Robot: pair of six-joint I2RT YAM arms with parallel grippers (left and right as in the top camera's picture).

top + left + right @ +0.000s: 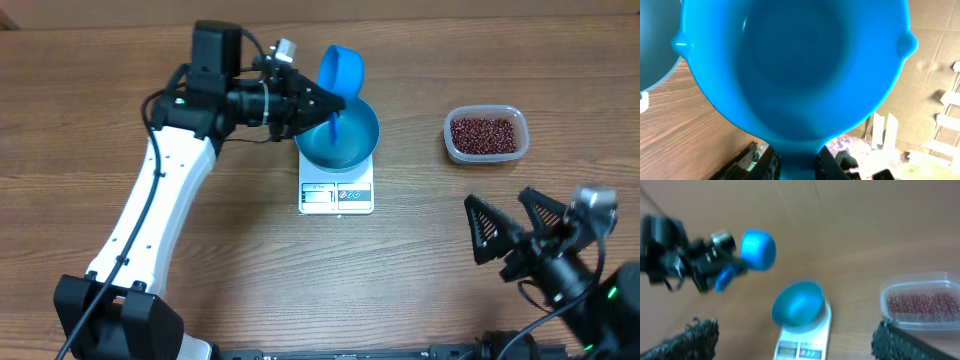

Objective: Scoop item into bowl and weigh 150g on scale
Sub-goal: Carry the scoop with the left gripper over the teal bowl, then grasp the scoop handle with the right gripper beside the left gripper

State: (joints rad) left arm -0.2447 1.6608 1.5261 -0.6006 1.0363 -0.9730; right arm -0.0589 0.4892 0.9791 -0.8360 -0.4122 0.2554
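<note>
Left wrist view alone shows scoop (790, 70) empty, clamped in left claw (796, 167); overhead, bowl (357, 140) is seen mid-frame, just below it.

Overhead view, 12 o'clock = far edge. Scale (336, 195) stands near the centre of the surface (240, 260), display end at 6 o'clock. Bowl (368, 128) sits on the scale and overhangs it. Scoop (341, 70) is held off the surface at 12 o'clock of the bowl, its handle reaching over the bowl and gripped by the left jaws, which come in from 9 o'clock. Tub (487, 159) is at 3 o'clock of the bowl, apart, with beans (486, 134) in it. Right jaws are at 4 o'clock of the scale, well apart.
</note>
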